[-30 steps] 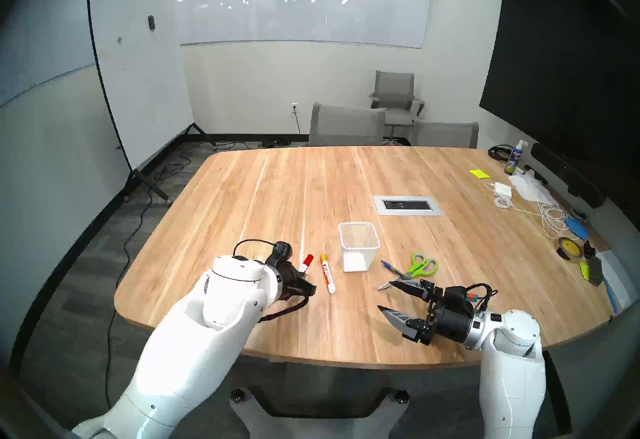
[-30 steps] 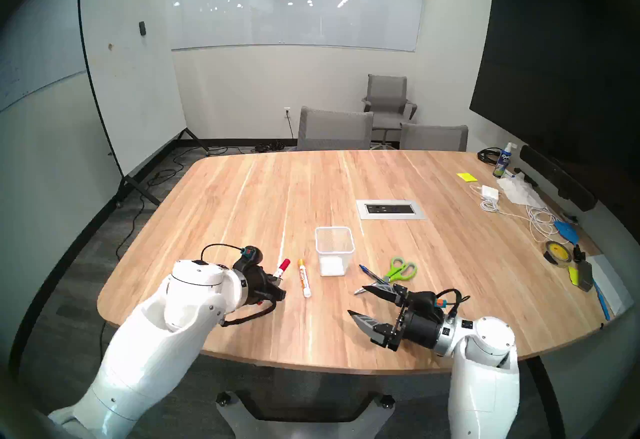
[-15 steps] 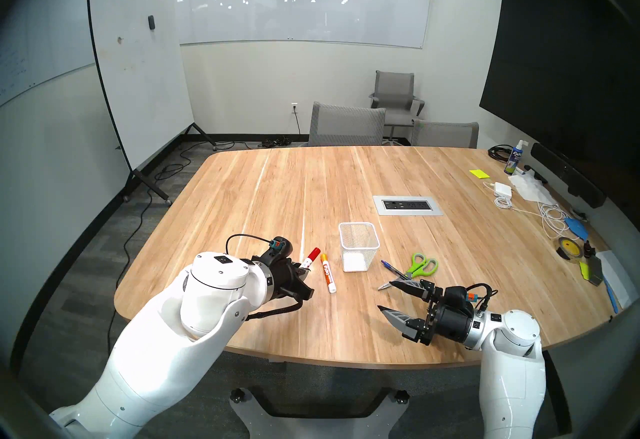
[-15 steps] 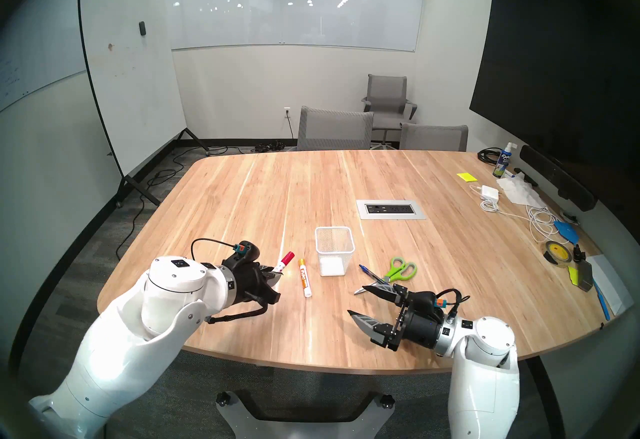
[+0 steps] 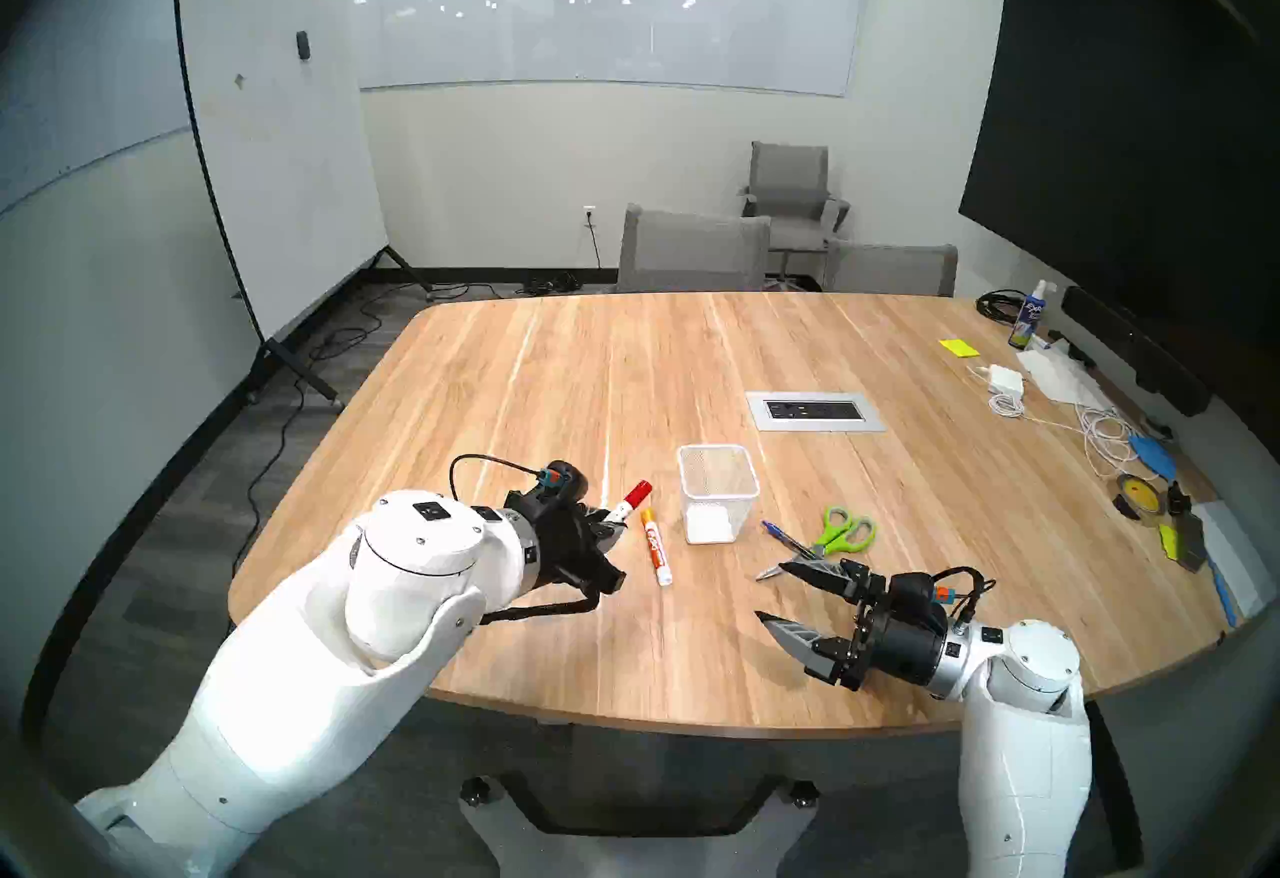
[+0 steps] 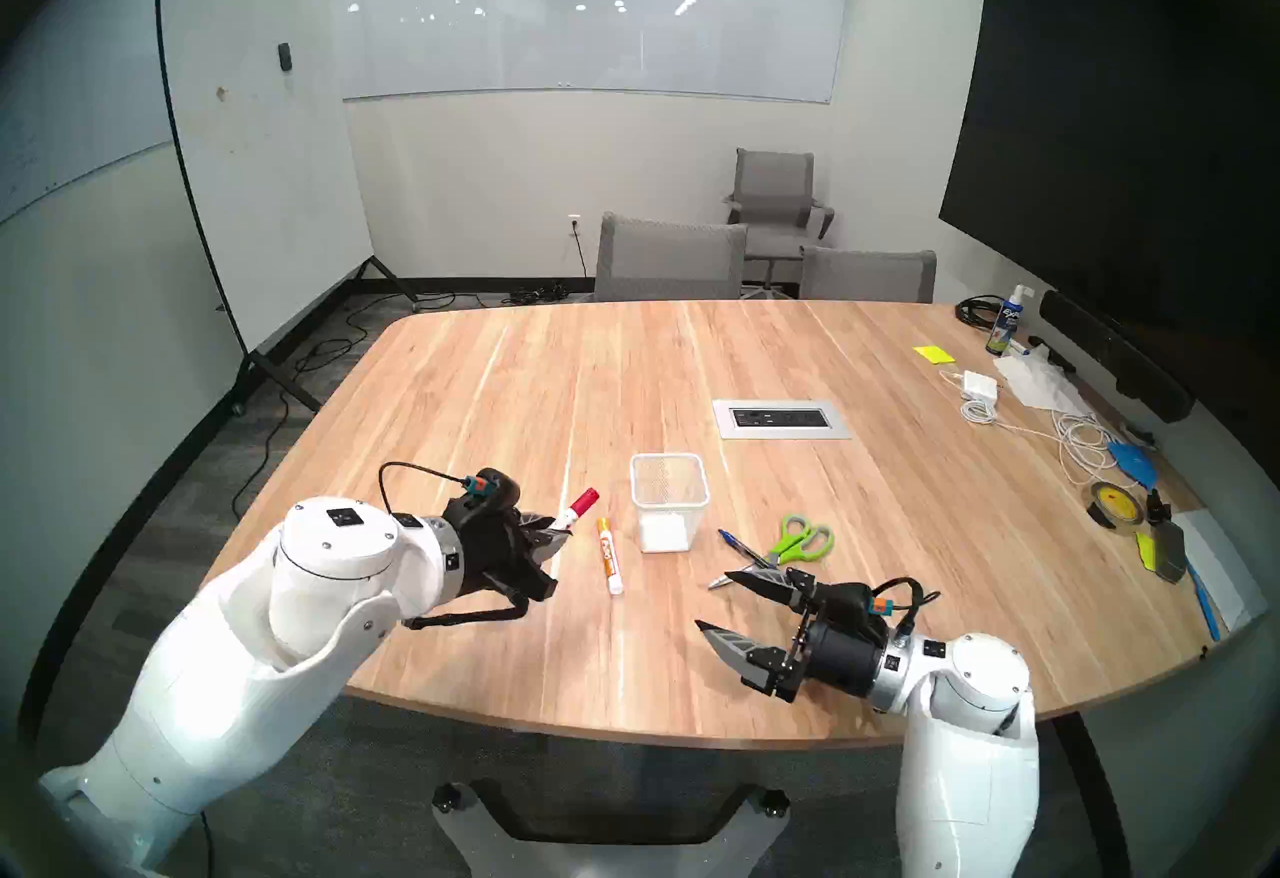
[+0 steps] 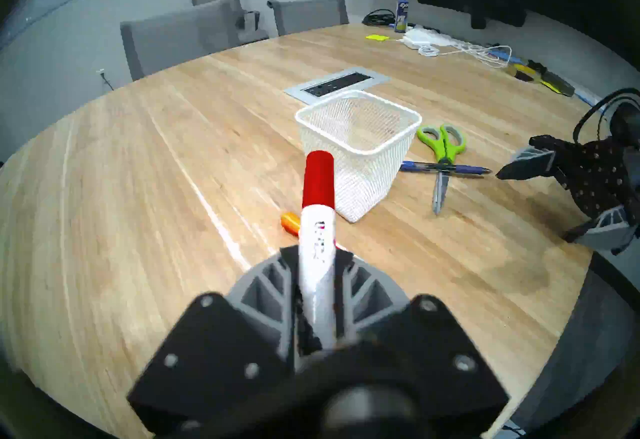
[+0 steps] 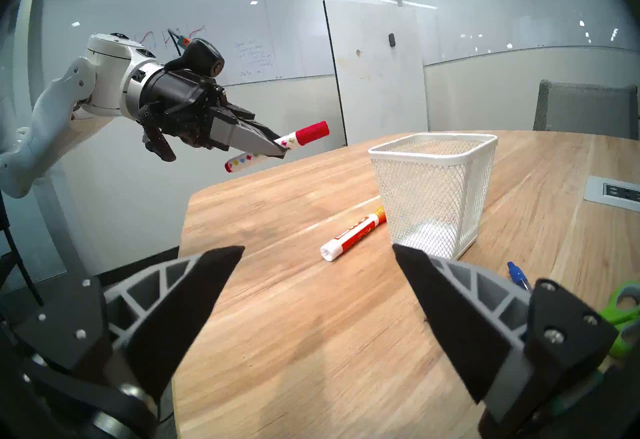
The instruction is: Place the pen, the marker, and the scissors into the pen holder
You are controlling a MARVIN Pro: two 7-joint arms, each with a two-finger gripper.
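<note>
With the left gripper [image 8: 277, 147] clamped on the red-capped marker [image 8: 277, 147] above the table [image 5: 554, 385], left of the empty pen holder [image 5: 717, 492], tip the marker upright over the rim before releasing, while the right gripper [image 5: 770, 594] waits spread wide near the pen [image 5: 786, 537] and scissors [image 5: 841, 531].

Two arms in glossy white shells, rounded at the joints, dotted with small screws and small black square markings. Silver ring at each wrist, then a black cylindrical body. Left gripper [image 5: 609, 527] and right gripper [image 5: 776, 592] alike: grey ribbed fingers [image 8: 450, 317] faced with black pads, bolted to black plates with silver screws. Orange-and-teal connector atop each wrist camera pod, at 12 o'clock of the black body, with a looping black cable; braided black cable slung at 6 o'clock of the left wrist.
</note>
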